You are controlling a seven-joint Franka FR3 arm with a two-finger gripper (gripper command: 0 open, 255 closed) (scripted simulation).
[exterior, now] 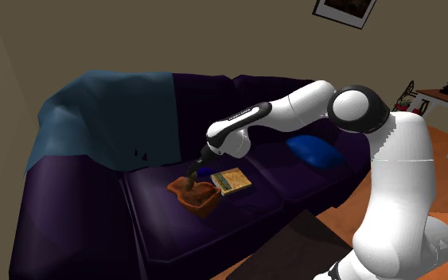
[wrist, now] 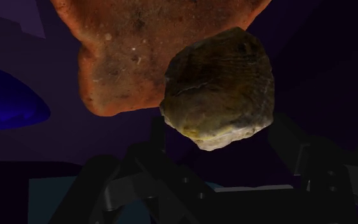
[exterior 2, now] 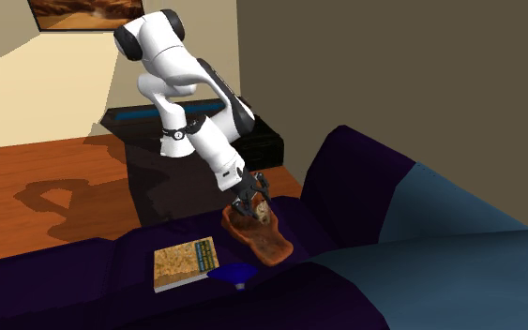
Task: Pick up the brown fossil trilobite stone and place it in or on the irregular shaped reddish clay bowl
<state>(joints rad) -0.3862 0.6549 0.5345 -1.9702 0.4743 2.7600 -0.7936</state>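
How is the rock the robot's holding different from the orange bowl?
The stone is dull brown with ridged lines; the bowl is reddish orange and speckled. The stone is smaller than the bowl. The stone is clasped between the fingers of the gripper, while the bowl rests on the purple sofa. Both are lumpy, with uneven shapes.

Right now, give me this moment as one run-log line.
phase: placing | gripper: shut on stone | stone: over bowl edge | bowl: on sofa, beside book
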